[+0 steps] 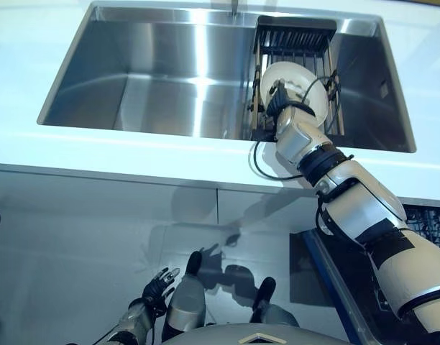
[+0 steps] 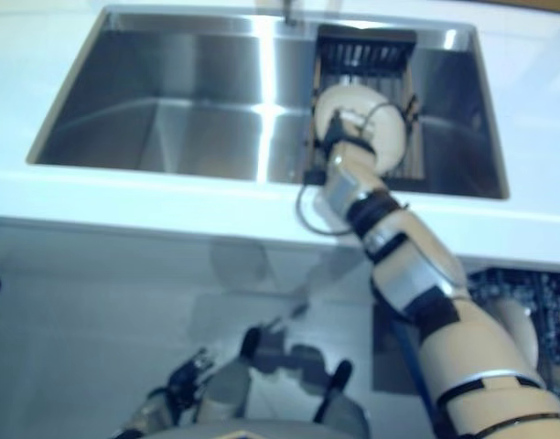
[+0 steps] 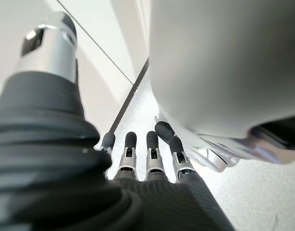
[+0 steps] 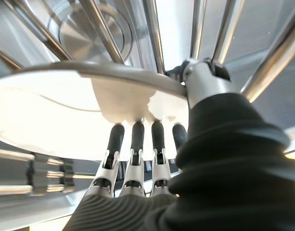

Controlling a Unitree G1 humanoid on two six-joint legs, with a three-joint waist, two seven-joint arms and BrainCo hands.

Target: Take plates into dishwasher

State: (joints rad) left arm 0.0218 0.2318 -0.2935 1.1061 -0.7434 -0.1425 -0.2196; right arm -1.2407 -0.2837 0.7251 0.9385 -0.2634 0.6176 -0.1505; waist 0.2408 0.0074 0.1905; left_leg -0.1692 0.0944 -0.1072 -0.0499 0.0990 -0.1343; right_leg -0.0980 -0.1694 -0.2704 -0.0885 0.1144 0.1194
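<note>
I have the right hand (image 1: 281,100) in the sink (image 1: 170,72), thumb and fingers pinching a white plate (image 1: 295,83) standing in the wire rack (image 1: 295,43) right of the sink's centre. The left hand (image 1: 159,284) hangs low, relaxed, empty. The dishwasher (image 1: 428,223) is open at lower right; I judge loading barely begun.

Sink (image 1: 155,79) left and centre: bare steel basin, open passage. Upper right: wire rack (image 1: 295,54) stands right of sink's centre, rods crowd around plate (image 1: 295,85) and right hand (image 1: 281,100). Open dishwasher (image 1: 428,223) at right edge.
</note>
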